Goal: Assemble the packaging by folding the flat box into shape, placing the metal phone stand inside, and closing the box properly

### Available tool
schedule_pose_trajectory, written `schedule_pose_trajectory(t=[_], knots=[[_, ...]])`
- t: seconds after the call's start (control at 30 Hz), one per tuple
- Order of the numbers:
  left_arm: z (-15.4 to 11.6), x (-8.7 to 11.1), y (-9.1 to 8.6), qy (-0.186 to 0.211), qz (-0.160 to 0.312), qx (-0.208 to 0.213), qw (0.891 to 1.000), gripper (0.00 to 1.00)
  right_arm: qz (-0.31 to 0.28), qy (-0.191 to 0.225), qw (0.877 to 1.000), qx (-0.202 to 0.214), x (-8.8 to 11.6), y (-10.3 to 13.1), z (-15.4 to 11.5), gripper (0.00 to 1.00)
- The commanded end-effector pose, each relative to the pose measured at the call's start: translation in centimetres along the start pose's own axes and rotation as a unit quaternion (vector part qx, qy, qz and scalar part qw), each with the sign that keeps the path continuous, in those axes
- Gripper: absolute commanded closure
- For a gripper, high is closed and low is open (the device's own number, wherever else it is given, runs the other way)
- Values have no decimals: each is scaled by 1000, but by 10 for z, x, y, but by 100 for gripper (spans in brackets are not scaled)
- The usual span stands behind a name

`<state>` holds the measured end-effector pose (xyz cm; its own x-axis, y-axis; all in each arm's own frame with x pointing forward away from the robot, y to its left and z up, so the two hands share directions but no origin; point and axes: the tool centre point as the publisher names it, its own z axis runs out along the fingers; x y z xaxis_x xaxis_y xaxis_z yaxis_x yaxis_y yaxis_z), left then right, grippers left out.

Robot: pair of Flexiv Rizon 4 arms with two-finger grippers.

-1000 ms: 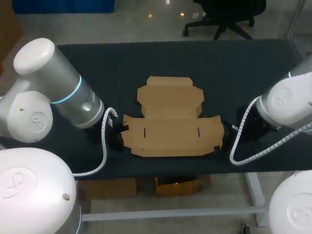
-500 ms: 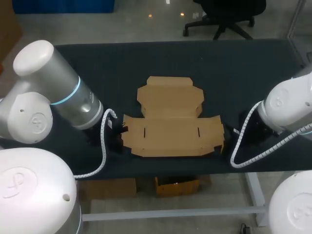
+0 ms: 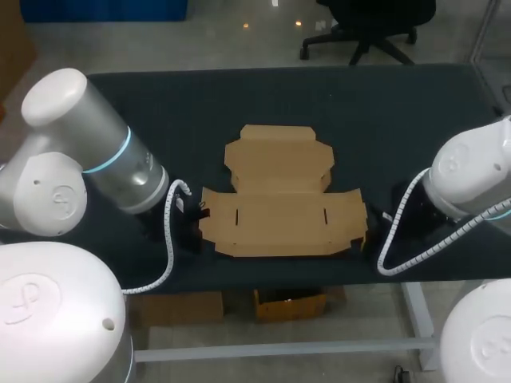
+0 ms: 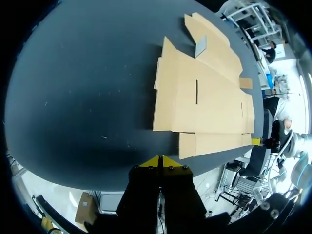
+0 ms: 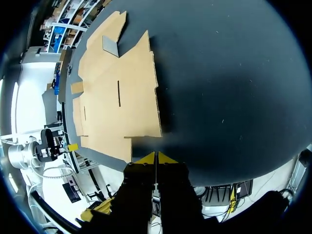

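The flat brown cardboard box point(image 3: 279, 199) lies unfolded near the table's front edge, its lid panel pointing to the far side. My left gripper point(image 4: 160, 161) is shut and empty, its yellow tips together just off the box point(image 4: 200, 102) at its left front corner. My right gripper point(image 5: 155, 157) is also shut and empty, low beside the box point(image 5: 117, 92) at its right front corner. In the head view both grippers sit mostly hidden under the wrists, the left point(image 3: 194, 219) and the right point(image 3: 375, 223) flanking the box. No metal phone stand shows in any view.
The dark table point(image 3: 160, 104) stretches wide behind and to both sides of the box. Its front edge runs close below the box and both grippers. White cable conduits loop from each wrist beside the box.
My right arm has lowered slightly, beside the box. The left arm and the box have stayed put.
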<state>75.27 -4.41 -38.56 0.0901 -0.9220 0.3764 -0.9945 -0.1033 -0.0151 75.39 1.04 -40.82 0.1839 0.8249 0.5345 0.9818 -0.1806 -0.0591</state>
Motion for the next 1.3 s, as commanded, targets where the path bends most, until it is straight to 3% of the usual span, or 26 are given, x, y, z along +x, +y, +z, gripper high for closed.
schedule_pose_trajectory(t=[0.03,1.3], knots=[[4,-3,-1,2,-2,-1,1000,100,-2,4,1000,-1,-1,2,4,100],[31,-5,-10,36,-15,-21,999,100,-6,22,1000,-22,5,10,12,100]])
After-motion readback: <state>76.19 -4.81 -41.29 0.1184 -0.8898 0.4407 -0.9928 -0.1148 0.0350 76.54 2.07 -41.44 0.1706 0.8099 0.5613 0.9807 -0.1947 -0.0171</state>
